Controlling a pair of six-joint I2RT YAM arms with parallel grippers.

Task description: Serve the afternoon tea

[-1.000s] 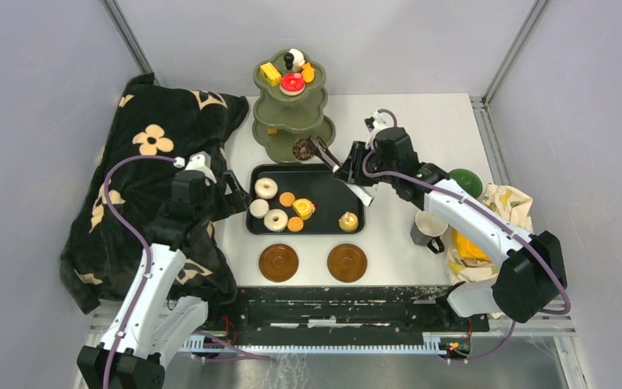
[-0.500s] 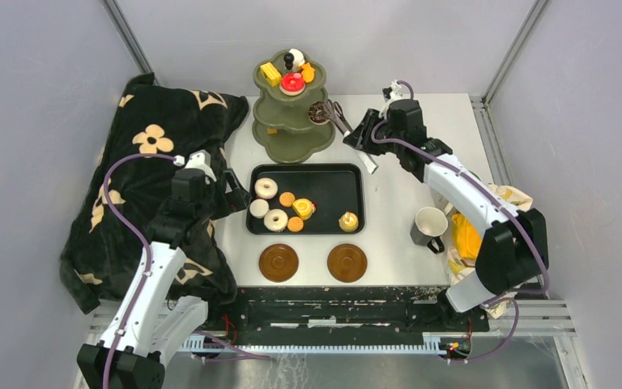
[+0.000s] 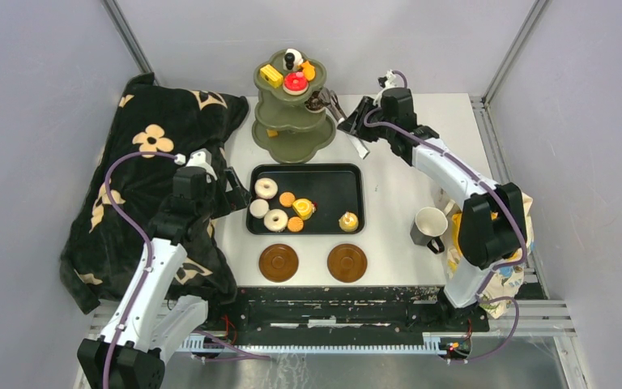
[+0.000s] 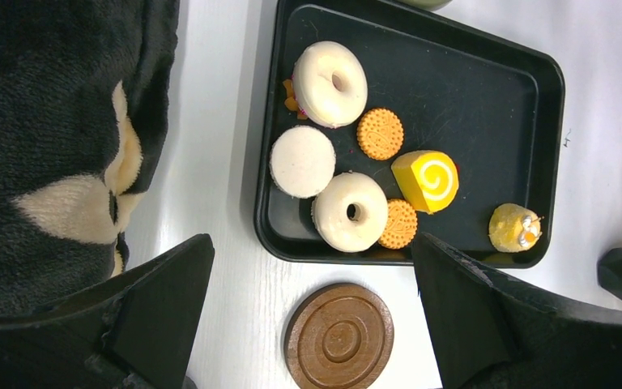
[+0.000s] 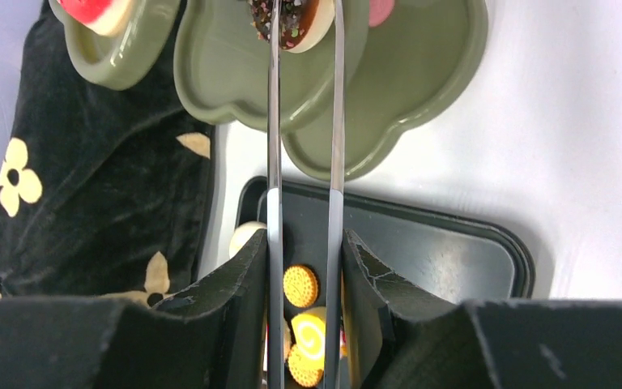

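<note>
The left gripper (image 3: 232, 191) hangs wide open at the left edge of the black tray (image 3: 332, 182), pastries (image 4: 332, 235) lying just ahead of it; the chocolate donut (image 5: 291, 16) is above the middle tier of the stand (image 5: 235, 81), pinched in tongs (image 5: 274, 121) that run straight out from the right gripper (image 5: 304, 251), clamped on their handles.

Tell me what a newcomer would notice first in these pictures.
First comes the green three-tier stand at the far middle of the table, its top crowded with bright red and yellow cakes. Beside it, the right gripper clamps metal tongs that hold a chocolate donut above the middle tier. Nearer, a black tray carries pale donuts and cookies.
</note>
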